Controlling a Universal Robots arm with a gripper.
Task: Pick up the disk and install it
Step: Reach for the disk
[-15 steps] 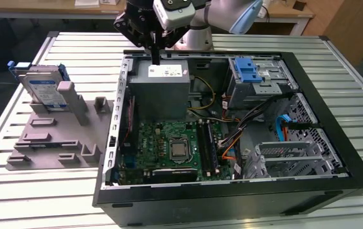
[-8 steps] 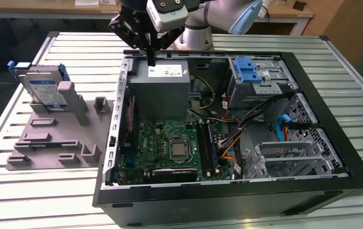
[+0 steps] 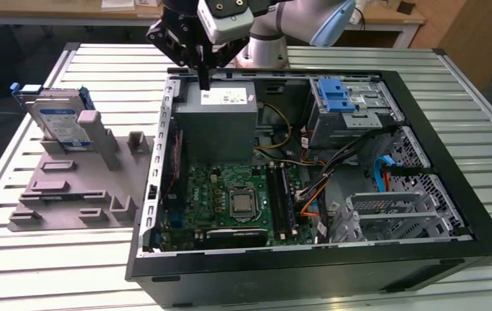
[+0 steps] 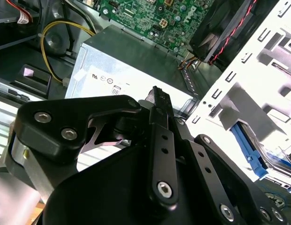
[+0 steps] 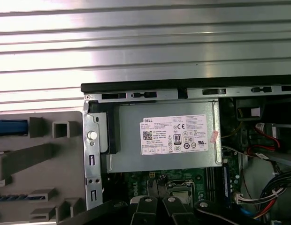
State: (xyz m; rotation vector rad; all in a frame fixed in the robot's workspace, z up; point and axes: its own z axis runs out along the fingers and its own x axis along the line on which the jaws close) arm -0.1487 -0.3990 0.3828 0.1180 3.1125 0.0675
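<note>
Gripper [image 3: 202, 81] hanging over the open computer case [image 3: 453, 162], fingertips just above the power supply [image 3: 215, 116] at the far corner on the exterior view's left. 2 fingers pressed together, nothing between them. Reads as 1 closed black bar in the second wrist view, with the power supply [image 4: 122, 70] beyond it.

Disk [image 3: 60, 123] well apart from the gripper, outside the case on the exterior view's left. Standing upright on edge in the grey holder fixture [image 3: 73, 194], itself resting on the slatted metal table [image 3: 21, 272]. Label face turned toward the camera, blue carrier bracket [image 3: 26, 89] showing along the top edge. Not yet picked up, nothing touching it.

Drive cage [image 3: 349, 113] with blue latch [image 3: 336, 97] inside the case, far corner on the exterior view's right. Motherboard [image 3: 228, 194] on the case floor, cables beside it.

Handling, judged only:
- Probably rigid and dense for its size, no give in the metal body.
- Smooth faces likely slippery under hard pads, so firm, square contact needed.
- Shock-sensitive: no knocks, no drops, no scraping on the case walls.
- Plastic bracket likely to flex, so a poor place to squeeze.
- Best hold: pinch across the 2 flat faces on the upper part standing clear of the holder, centred to avoid swinging.
</note>
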